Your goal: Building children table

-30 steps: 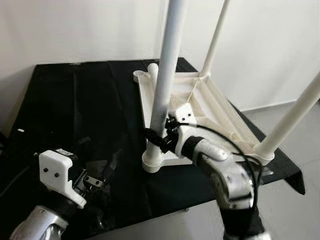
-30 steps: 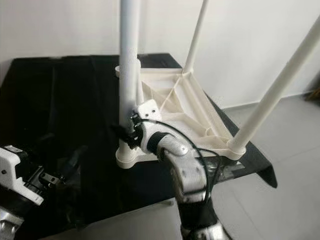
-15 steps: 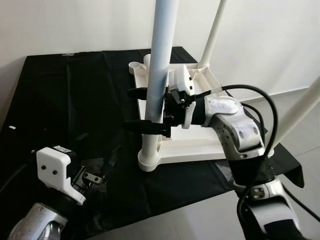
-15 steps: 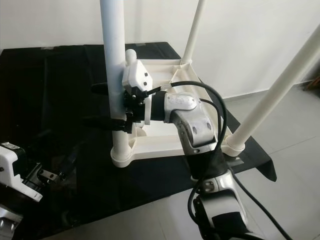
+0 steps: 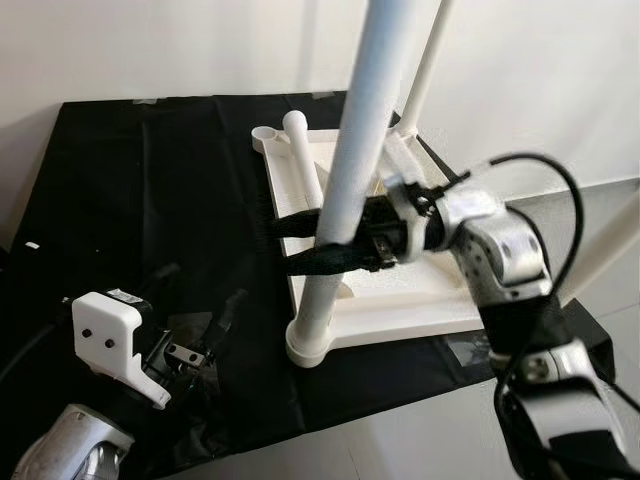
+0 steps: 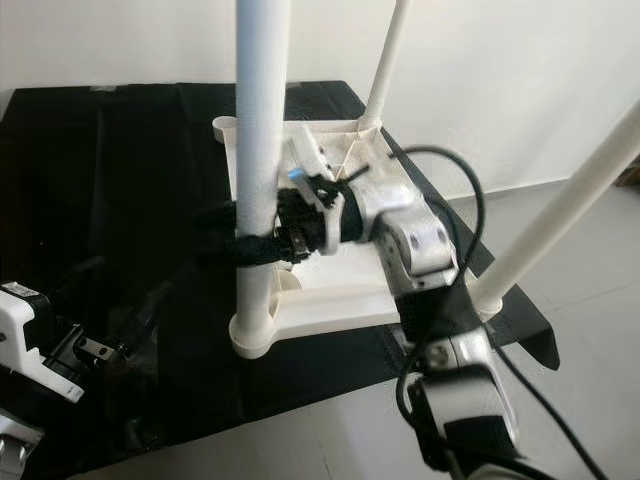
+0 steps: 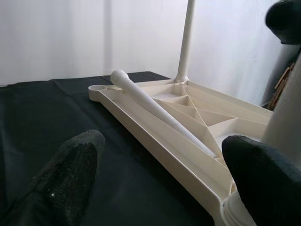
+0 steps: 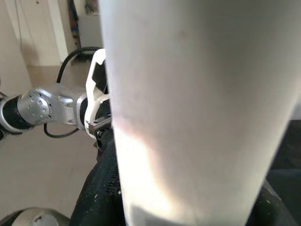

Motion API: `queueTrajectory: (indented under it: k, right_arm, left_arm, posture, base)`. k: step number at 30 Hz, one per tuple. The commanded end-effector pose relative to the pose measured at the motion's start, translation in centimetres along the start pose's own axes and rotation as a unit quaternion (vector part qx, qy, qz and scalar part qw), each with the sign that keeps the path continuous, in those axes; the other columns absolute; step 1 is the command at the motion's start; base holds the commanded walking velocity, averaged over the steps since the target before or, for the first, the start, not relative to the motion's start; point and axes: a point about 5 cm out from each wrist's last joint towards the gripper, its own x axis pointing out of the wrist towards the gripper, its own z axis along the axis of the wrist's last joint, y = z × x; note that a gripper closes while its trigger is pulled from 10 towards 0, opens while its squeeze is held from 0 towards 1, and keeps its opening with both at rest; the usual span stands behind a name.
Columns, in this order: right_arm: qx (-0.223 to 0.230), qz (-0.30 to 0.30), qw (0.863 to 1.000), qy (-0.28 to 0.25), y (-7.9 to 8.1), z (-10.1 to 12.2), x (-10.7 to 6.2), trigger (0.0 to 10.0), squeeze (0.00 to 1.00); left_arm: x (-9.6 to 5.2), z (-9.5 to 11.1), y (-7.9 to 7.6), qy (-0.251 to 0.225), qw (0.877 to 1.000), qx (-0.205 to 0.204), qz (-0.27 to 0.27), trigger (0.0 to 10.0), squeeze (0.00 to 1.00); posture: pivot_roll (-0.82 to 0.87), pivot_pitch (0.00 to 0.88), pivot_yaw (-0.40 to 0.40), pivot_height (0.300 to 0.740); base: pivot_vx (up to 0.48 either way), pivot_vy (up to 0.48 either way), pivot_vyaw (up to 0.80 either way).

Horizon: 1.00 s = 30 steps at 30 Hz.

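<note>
A counter (image 5: 130, 190) draped in black cloth fills most of the head views, against a white wall, with grey floor at the lower right. On its right half, near the centre of the frame, lies a white plastic children's table (image 5: 420, 300), upside down, its ribbed underside facing up. Three white legs stand upright from its corner sockets: the near-left leg (image 5: 350, 190) rises through the middle of the frame and out of the top edge, the far-right leg (image 5: 425, 65) stands at the upper centre, and the near-right leg (image 6: 560, 225) slants up at the right edge. A fourth, loose leg (image 5: 303, 165) lies flat along the table's left rim, its rounded end beside the empty far-left socket (image 5: 266, 136).

The silver right arm reaches in from the lower right, a black cable looping over it. Its right pincer (image 5: 325, 243) is pinching the near-left leg a little above the socket, one black finger on each side of the tube. In the right wrist view the white tube is very close, with the fingers dark at its foot.

The left pincer (image 5: 205, 350) rests low over the black cloth at the lower left, behind its white wrist housing, well apart from the table. In the left wrist view its two black fingertips (image 7: 70, 174) are spread wide.
</note>
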Motion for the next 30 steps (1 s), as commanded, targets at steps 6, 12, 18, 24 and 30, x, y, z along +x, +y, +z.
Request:
queueTrajectory:
  k: [6, 12, 18, 24, 30]
  right_arm:
    - [0.083, -0.249, 0.963, 0.063, 0.1, -6.1, 0.6, 0.0, 0.0]
    - [0.051, -0.562, 0.819, 0.103, 1.9, -7.3, 0.9, 0.0, 0.0]
    - [0.052, -0.559, 0.822, 0.097, 1.3, -6.9, 1.5, 0.0, 0.0]
    - [0.064, -0.525, 0.846, 0.07, 0.4, -5.6, 2.5, 10.0, 0.95]
    - [0.039, -0.5, 0.865, 0.035, -1.5, -3.4, 2.1, 10.0, 1.0]
  left_arm:
    - [-0.1, -0.1, -0.1, 0.005, 1.0, -0.006, -0.008, 10.0, 0.0]
    - [0.2, -0.2, 0.2, 0.004, 1.0, -0.003, -0.007, 10.0, 0.0]
    - [0.3, -0.3, 0.2, 0.002, 1.0, -0.003, -0.007, 10.0, 0.0]
    - [0.4, -0.2, 0.3, -0.003, 1.0, -0.002, -0.003, 10.0, 0.0]
    - [0.4, -0.2, 0.3, -0.003, 1.0, -0.004, -0.005, 10.0, 0.0]
  posture:
    - [-0.09, 0.096, -0.11, 0.74]
    - [-0.11, 0.09, -0.104, 0.74]
    - [-0.11, 0.085, -0.117, 0.74]
    - [-0.11, 0.085, -0.117, 0.74]
    - [-0.11, 0.089, -0.115, 0.74]
  base:
    - [0.0, 0.0, 0.0]
    - [0.0, 0.0, 0.0]
    - [0.0, 0.0, 0.0]
    - [0.0, 0.0, 0.0]
    - [0.0, 0.0, 0.0]
